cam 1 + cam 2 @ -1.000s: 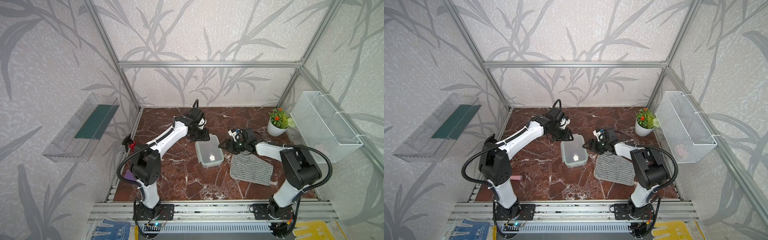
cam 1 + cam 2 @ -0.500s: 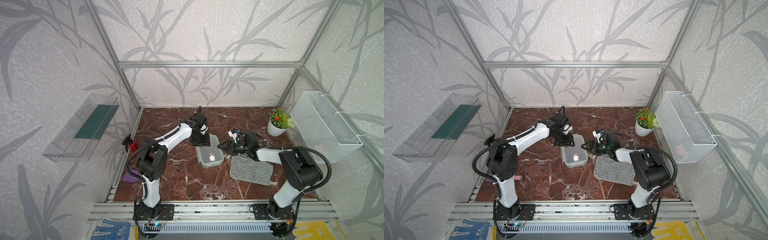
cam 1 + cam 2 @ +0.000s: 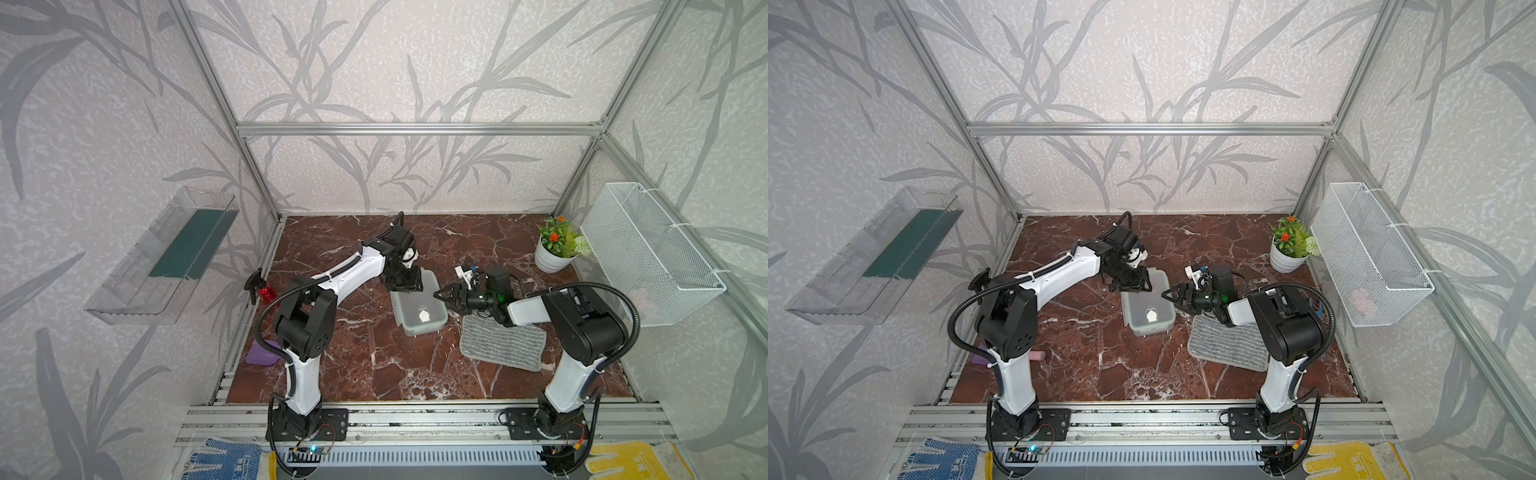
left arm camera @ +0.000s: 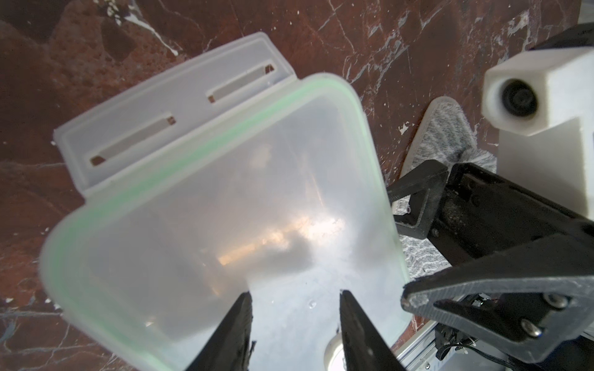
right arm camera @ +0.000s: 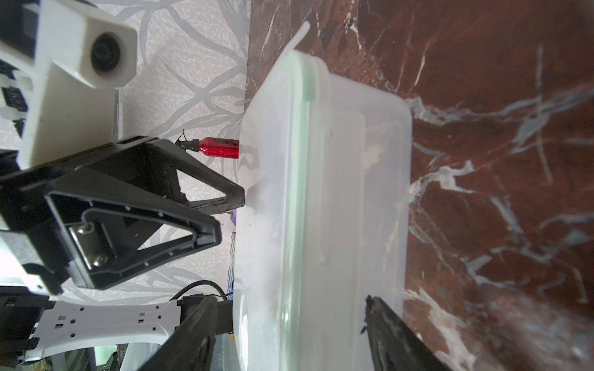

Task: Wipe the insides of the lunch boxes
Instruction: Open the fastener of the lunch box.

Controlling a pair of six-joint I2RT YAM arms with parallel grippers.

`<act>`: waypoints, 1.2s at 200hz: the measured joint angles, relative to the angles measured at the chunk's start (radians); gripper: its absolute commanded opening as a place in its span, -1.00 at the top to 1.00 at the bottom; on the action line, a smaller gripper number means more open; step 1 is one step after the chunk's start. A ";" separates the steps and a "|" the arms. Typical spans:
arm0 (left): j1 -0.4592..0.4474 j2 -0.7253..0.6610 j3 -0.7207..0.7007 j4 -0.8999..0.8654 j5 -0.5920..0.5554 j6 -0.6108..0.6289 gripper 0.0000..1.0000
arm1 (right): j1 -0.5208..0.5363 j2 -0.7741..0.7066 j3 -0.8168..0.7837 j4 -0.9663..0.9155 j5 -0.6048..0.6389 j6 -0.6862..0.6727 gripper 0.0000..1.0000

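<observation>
Tabletop, red marble: carries one lunch box near centre with its lid on, and a grey cloth just beside it. Lunch box: thin translucent plastic, judged light, slick and slightly flexible; best taken at the rim or a clip flap, not the smooth walls. Left gripper: spread above the box's far end; right gripper: spread astride one long side, apparently not touching.

lunch box centre | mat right | plant behind mat | probably bottle left
</observation>
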 measured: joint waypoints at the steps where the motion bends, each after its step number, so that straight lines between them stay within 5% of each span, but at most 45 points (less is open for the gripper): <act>1: 0.000 0.000 0.000 0.000 0.000 0.000 0.09 | 0.000 0.002 -0.002 0.004 0.000 0.001 -0.42; 58: 0.000 0.013 0.001 0.022 0.015 0.007 0.10 | -0.001 0.105 -0.028 0.216 0.013 0.106 -0.26; 119: 0.000 0.019 0.000 0.031 0.016 0.011 0.12 | 0.000 0.174 -0.048 0.444 0.018 0.236 0.20; 196: 0.000 0.029 -0.008 0.052 0.022 0.014 0.13 | 0.003 0.176 -0.057 0.473 0.020 0.290 0.99; 240: 0.000 0.029 -0.009 0.055 0.023 0.014 0.13 | 0.003 0.172 -0.060 0.469 0.026 0.289 1.00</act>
